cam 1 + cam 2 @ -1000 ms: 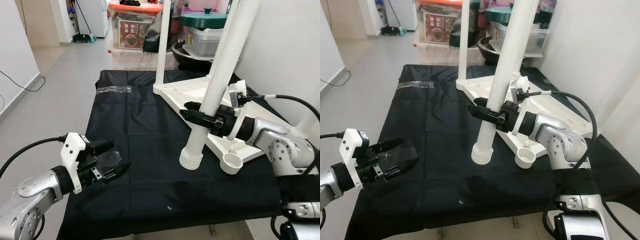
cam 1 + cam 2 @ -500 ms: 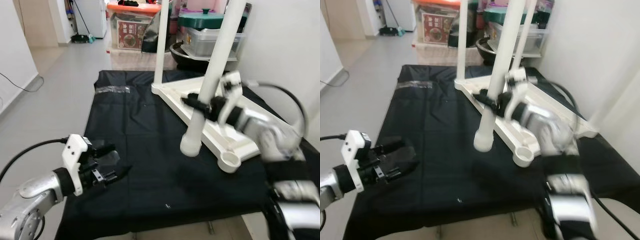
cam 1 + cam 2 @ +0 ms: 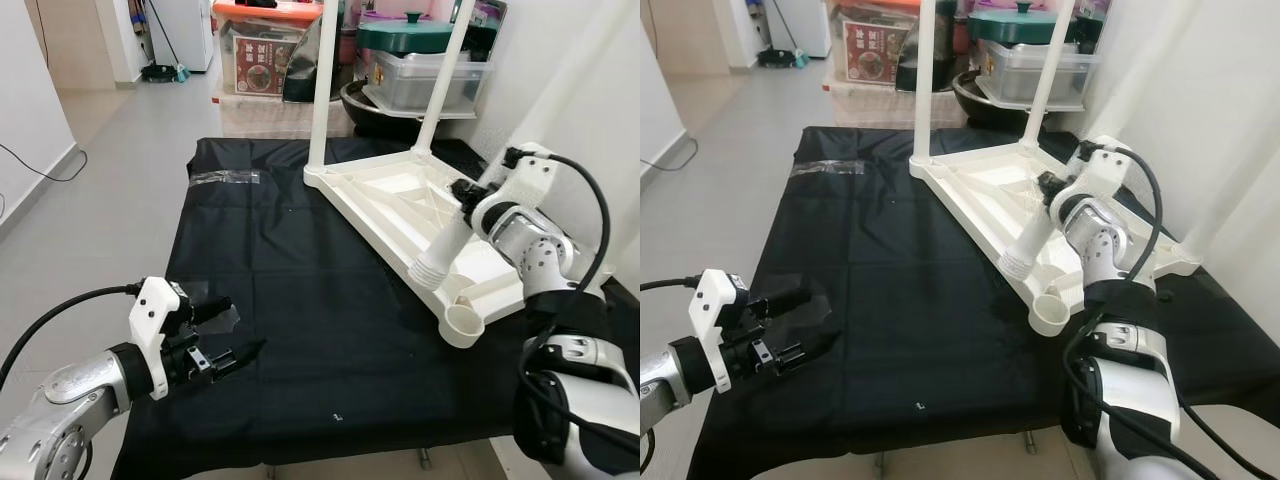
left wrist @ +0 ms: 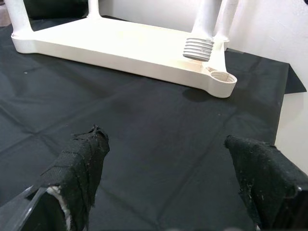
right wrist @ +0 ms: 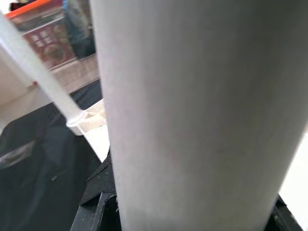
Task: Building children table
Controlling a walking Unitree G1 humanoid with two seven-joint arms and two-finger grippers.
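Observation:
The white children's tabletop (image 3: 385, 195) lies upside down on the black cloth, with two white legs (image 3: 322, 90) standing up from its far corners. My right gripper (image 3: 463, 192) is shut on a third white leg (image 3: 445, 240), which slants downward. That leg's threaded end (image 3: 430, 271) hangs just above the tabletop's frame, a little short of the empty round socket (image 3: 462, 322) at the near corner. My left gripper (image 3: 218, 335) is open and holds nothing, low over the cloth at the front left. The left wrist view shows its fingers (image 4: 79, 166) apart, facing the socket (image 4: 221, 77).
The black cloth (image 3: 280, 300) covers the work table. A clear plastic wrapper (image 3: 228, 178) lies at its far left. Storage boxes (image 3: 270, 60) and a lidded pot (image 3: 405, 40) stand behind it. A white wall runs along the right, and open floor lies to the left.
My right arm has swung the leg from mid-table to the right, and its threaded end now hangs over the tabletop near the empty socket. The left gripper has barely moved.

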